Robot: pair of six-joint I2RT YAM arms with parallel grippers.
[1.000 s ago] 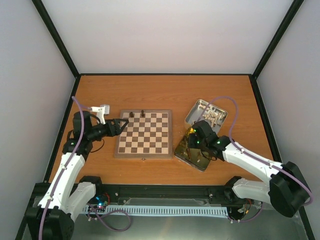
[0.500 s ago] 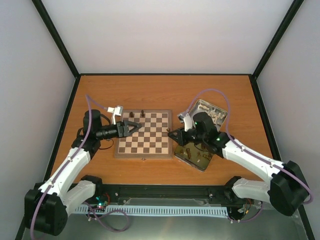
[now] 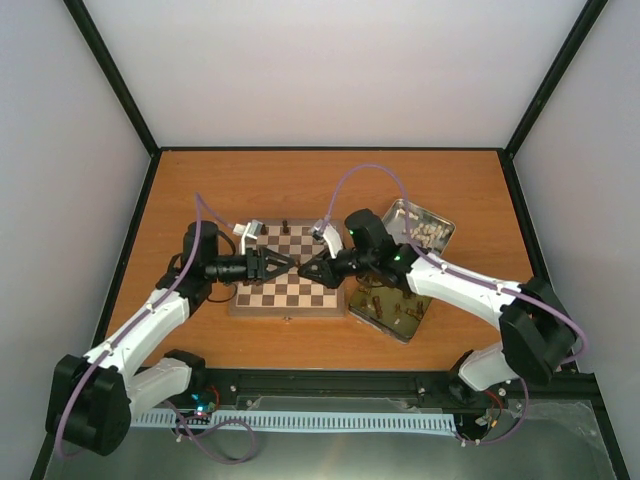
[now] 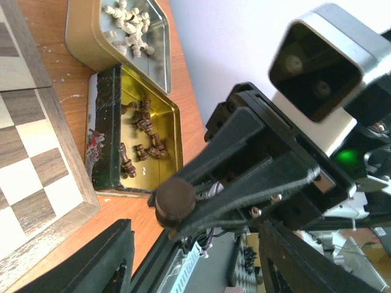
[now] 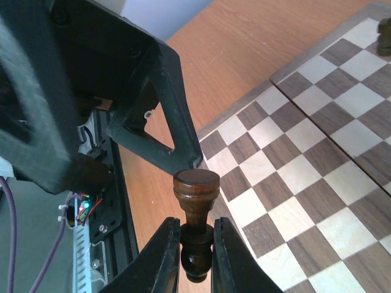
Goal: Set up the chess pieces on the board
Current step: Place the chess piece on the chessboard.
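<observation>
The board (image 3: 322, 243) lies mid-table; it also shows in the left wrist view (image 4: 30, 171) and the right wrist view (image 5: 317, 152). My right gripper (image 3: 306, 270) hovers over its near half, shut on a dark brown chess piece (image 5: 197, 201) held sideways by its neck (image 4: 175, 198). My left gripper (image 3: 281, 265) is open and empty, facing the right one tip to tip, its fingers (image 5: 168, 116) just beyond the piece's base. Two dark pieces stand on the board's far row (image 5: 385, 33).
A gold-lined tin (image 3: 392, 312) with several dark pieces (image 4: 143, 137) lies right of the board. A silver tin (image 3: 420, 228) with cream-white pieces (image 4: 128, 27) sits behind it. Black frame posts edge the table.
My right gripper left the gold tin and swung left over the board with a dark piece. My left gripper moved right across the board to meet it.
</observation>
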